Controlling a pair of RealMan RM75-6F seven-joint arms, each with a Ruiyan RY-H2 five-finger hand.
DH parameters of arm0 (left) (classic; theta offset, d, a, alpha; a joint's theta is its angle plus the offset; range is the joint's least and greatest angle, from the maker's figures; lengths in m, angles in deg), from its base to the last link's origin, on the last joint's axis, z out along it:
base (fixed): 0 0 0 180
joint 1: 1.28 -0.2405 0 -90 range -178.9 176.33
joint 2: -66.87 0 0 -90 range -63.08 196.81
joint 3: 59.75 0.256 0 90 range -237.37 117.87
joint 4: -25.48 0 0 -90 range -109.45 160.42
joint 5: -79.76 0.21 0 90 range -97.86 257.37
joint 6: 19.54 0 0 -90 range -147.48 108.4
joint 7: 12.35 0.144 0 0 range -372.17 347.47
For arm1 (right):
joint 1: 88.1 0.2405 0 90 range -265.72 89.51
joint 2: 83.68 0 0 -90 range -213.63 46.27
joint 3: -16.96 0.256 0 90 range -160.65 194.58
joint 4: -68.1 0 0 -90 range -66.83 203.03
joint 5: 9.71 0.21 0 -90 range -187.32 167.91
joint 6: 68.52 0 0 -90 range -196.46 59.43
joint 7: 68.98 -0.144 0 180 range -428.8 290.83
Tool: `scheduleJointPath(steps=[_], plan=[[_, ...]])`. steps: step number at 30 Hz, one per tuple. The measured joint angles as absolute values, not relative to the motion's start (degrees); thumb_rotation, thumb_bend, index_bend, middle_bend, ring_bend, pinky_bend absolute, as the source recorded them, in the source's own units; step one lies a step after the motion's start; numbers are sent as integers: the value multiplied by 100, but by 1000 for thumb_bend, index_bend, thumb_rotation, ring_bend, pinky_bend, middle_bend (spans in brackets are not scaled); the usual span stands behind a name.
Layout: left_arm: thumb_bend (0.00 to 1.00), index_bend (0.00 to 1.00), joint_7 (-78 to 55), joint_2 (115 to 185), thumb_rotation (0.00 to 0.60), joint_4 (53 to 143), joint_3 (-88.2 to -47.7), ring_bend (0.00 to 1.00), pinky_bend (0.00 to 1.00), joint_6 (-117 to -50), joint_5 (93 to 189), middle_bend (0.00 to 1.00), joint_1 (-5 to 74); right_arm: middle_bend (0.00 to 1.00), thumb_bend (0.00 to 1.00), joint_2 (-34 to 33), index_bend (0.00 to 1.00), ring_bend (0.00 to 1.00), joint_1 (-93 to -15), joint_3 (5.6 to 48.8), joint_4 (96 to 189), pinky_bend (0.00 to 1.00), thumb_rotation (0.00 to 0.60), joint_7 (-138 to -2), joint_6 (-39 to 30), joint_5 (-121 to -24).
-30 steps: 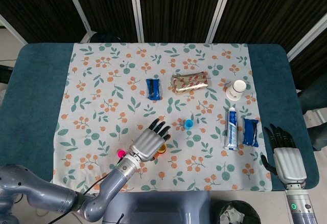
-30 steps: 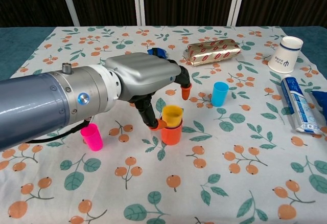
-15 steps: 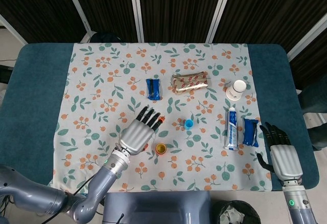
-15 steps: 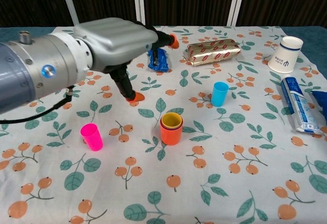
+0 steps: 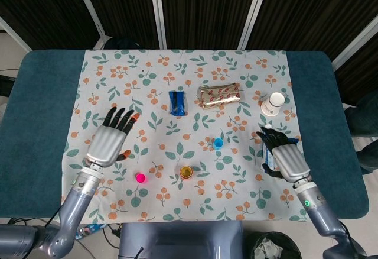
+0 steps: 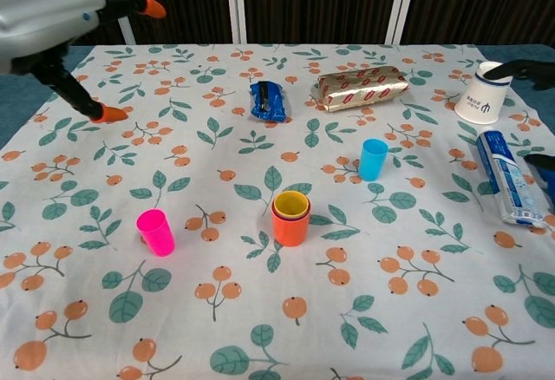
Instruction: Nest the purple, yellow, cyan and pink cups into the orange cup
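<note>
Two robot hands are over the counter [image 5: 41, 123], both released and holding nothing; the left robot hand [image 5: 111, 139] hovers over the left part of the floral cloth [image 5: 118, 81] with fingers spread, its orange fingertips [image 6: 149, 4] showing at the far left of the chest view; the right robot hand [image 5: 283, 155] hangs over the right side of the cloth, fingers apart, above the toothpaste tube [image 6: 503, 176], which it partly hides in the head view.

One orange cup [image 6: 290, 222] stands upright near the middle of the cloth, toward the near edge; one yellow cup [image 6: 291, 204] sits nested inside it, its rim just above the orange rim; whether a purple cup lies beneath the yellow one cannot be told. One pink cup [image 6: 155, 232] stands upright to the left of the orange cup, apart from it; one cyan cup [image 6: 373, 159] stands upright farther back and to the right, also apart.

Two blue packets are in view: one blue packet [image 6: 268, 101] lies far of centre, and the other shows only as a sliver at the right edge of the chest view; one gold foil pack [image 6: 362, 86] lies just right of the centre packet; one white paper cup [image 6: 485, 93] stands upside down at the far right.
</note>
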State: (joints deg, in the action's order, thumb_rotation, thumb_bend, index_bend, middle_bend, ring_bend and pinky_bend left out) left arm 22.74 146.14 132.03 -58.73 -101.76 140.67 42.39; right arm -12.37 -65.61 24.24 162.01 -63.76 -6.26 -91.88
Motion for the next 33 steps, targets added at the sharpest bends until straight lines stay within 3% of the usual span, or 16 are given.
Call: scheduleJointPath(steps=[7,13,23,33], plan=[[141,78,752,14042,600,12726,-5673,0,32,-10502,14568,37,3551,0,413,-870,89,18,-5900,2715,16289,113,600,-5965,-1483,-8477],[141,78,-23,13783,600,11977,-5517,0,32,-10691,14787,36,2977,0,414,-541,126,18,-5549,2877,16272,111,600,-5601,-1821,-7938],[142,83,-1223,13884,600,10887,-5468,0,31,-10812,14893,37,2299,0,413,19,236,18,-5116,3024,15935,112,600,-5141,-2002,-7221],[142,85,-1848,14191,600,10110,-5659,0,32,-10663,14866,37,1948,0,413,347,279,19,-4810,3113,15602,112,600,-4958,-2061,-6879]])
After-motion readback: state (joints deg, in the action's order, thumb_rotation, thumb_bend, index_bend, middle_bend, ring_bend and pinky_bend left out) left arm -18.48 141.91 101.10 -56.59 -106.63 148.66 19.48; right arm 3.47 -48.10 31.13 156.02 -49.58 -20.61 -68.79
